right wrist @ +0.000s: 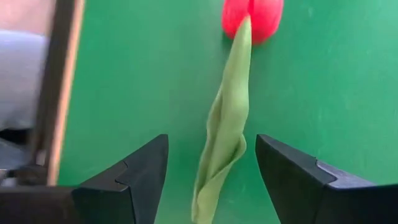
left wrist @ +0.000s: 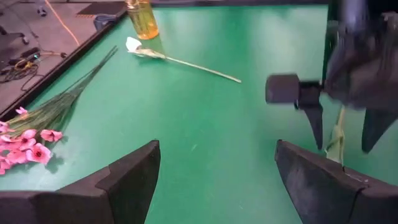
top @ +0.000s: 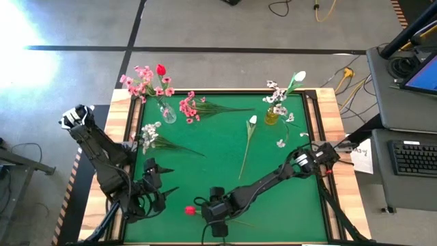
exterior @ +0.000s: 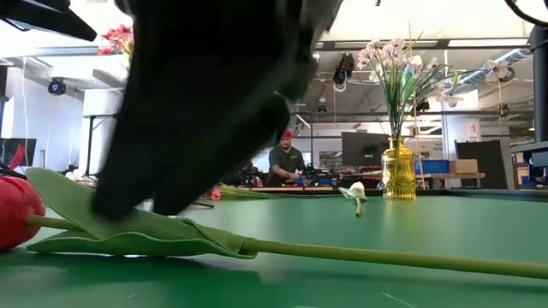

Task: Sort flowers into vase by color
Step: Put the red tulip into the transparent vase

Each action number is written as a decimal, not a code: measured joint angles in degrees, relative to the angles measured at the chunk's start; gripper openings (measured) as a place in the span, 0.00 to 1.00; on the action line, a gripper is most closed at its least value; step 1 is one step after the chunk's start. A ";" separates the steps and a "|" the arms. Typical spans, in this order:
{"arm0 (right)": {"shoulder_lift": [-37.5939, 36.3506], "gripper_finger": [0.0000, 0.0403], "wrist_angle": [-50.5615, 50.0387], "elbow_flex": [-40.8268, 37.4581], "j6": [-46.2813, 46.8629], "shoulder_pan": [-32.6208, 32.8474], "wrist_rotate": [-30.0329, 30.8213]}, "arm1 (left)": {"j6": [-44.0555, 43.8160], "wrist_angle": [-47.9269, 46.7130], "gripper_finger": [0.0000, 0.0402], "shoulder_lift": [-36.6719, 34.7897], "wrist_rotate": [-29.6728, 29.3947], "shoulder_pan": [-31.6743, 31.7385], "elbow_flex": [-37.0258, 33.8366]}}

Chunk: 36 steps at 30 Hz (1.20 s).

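Note:
A red tulip lies flat near the table's near edge, bud (top: 190, 210) (right wrist: 252, 17) (exterior: 13, 210), long leaf (right wrist: 225, 137) (exterior: 128, 227) and stem (exterior: 385, 257) all on the green mat. My right gripper (right wrist: 211, 180) (top: 213, 217) hangs open just above it, one finger on each side of the leaf, apart from it. My left gripper (left wrist: 214, 180) (top: 167, 181) waits open to the left of the tulip. A pink spray (top: 191, 108), a small white spray (top: 150, 133) and a white tulip (top: 251, 123) also lie on the mat.
A clear vase (top: 166, 113) at the far left holds pink sprays and a red bud. An amber vase (top: 272, 116) (exterior: 398, 171) at the far right holds white flowers. Some of them lean out over the mat. A person sits in the room beyond the table (exterior: 287, 162).

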 joint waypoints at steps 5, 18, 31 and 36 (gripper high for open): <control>3.24 0.55 -7.93 3.56 -0.15 0.09 2.86 | -1.81 0.32 0.75 0.00 -1.04 -0.04 0.22; 2.96 0.08 -9.18 3.26 -0.56 0.00 3.42 | -1.88 1.57 0.75 0.00 -1.08 -0.09 0.22; -11.83 0.04 -9.19 0.21 -8.92 -0.36 12.93 | -1.61 2.58 0.75 -0.04 -0.56 -0.15 0.22; -19.19 0.04 5.59 -10.50 -13.60 -0.44 19.40 | 2.24 4.35 0.75 -0.04 -1.63 -0.13 0.22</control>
